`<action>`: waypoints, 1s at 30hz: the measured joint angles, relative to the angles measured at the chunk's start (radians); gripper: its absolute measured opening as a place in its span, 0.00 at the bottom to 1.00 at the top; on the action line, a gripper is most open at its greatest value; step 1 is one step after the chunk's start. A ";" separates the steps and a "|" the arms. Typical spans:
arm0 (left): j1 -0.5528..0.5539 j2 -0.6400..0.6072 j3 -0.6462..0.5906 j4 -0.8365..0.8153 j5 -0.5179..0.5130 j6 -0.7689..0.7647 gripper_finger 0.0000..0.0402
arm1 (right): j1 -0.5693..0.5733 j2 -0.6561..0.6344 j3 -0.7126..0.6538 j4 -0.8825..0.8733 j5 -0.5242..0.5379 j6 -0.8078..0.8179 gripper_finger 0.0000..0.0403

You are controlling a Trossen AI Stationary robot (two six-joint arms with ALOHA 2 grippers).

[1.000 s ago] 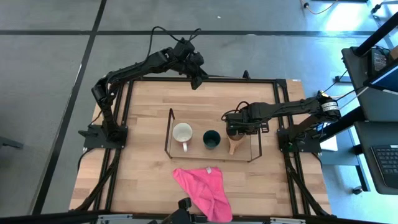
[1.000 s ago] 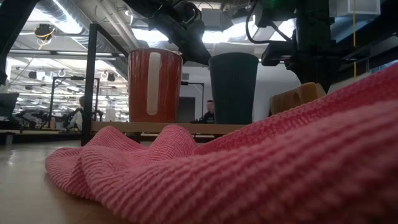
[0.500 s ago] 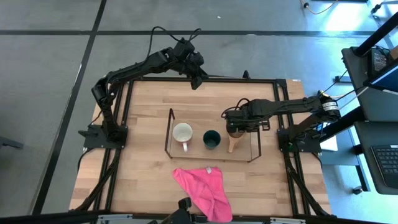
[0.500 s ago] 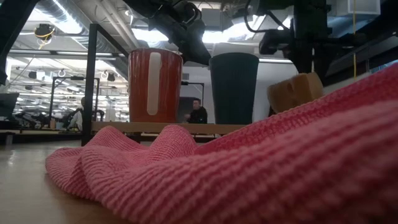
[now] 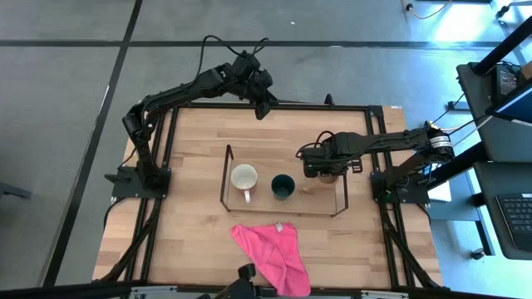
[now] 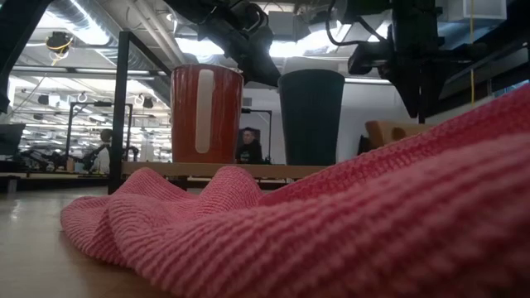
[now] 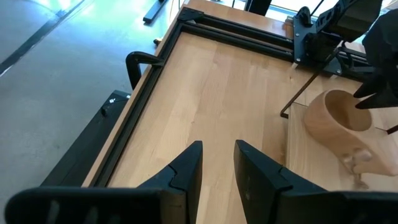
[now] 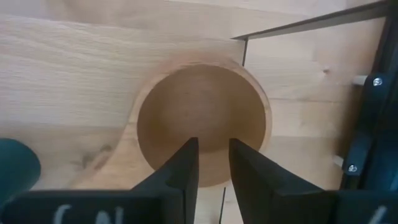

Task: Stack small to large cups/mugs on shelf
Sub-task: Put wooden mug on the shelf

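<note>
**A:** High view first: where do the cups sit?

**B:** The reddish mug stands at the left end of the shelf, white inside showing. The dark green cup is upright just beside it, near the middle. The tan wooden cup is at the shelf's right end, mostly hidden from above by the right arm.

**A:** And the right jaws?

**B:** They are part open above the wooden cup. The right wrist view looks down into the bowl with the two fingers over its opening. In the left wrist view the cup is upright, its mouth turned up. Whether its base touches the shelf, I cannot tell.

**A:** The left arm?

**B:** The left arm waits over the far edge of the surface, well apart from the shelf. The left jaws stand a narrow gap apart with nothing between them.

**A:** Anything else?

**B:** A pink cloth lies crumpled in front of the shelf, filling much of the low view. In the low view, a person shows between the mug and the green cup, in the room behind.
</note>
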State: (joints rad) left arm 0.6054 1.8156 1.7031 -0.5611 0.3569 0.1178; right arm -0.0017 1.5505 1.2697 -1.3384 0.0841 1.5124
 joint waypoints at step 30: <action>0.007 0.000 0.000 0.001 -0.006 0.044 0.21 | -0.086 0.066 0.005 0.280 -0.099 -0.210 0.01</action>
State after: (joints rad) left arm 0.6128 1.8156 1.7031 -0.5601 0.3505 0.1616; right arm -0.0879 1.6165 1.2751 -1.0584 -0.0144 1.3026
